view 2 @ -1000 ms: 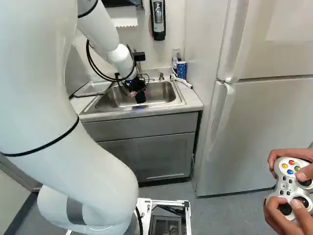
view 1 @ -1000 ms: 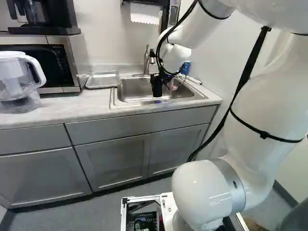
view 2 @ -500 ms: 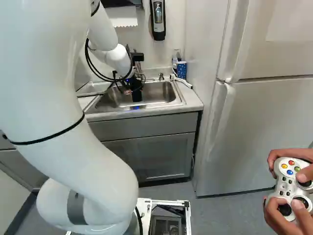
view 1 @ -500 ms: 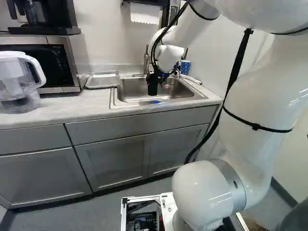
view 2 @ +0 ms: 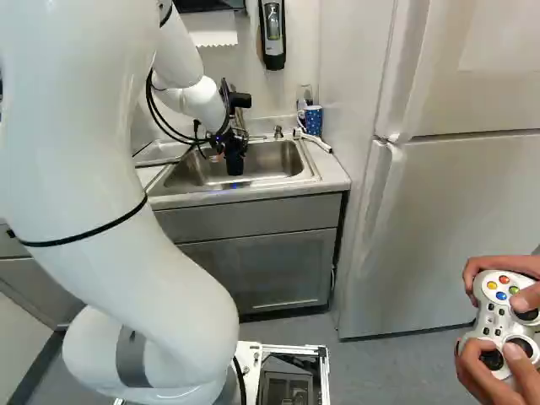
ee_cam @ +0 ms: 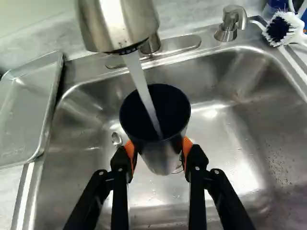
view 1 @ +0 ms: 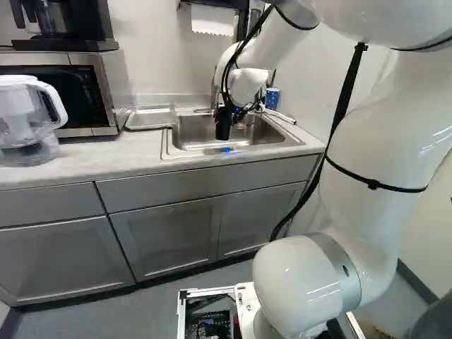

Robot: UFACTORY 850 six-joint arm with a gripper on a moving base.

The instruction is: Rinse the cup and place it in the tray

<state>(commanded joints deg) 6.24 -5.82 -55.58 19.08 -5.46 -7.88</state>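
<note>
Swinging a touch toward the tray side: that's what my arm (view 1: 374,127) is doing versus a second ago, though it's barely shifting over the last half second, so I'm guessing it's settling in for the rinse. The base isn't going anywhere. The gripper (ee_cam: 158,148) is keeping its fingers well apart, about as wide as the cup (ee_cam: 168,115), with the orange pads (ee_cam: 130,149) pressing it from both sides. So yeah, it's properly holding the thing. The cup is hanging mouth-up over the sink (ee_cam: 230,143), just under the faucet head (ee_cam: 117,24), and the water stream (ee_cam: 141,86) is landing right inside it. Meaning for the task: rinsing is happening, placing isn't. The tray (ee_cam: 24,110) is sitting beside the sink, still waiting. I'm thinking it's needing a tip-out over the sink next, otherwise it's risking slopping water on the way across.
</note>
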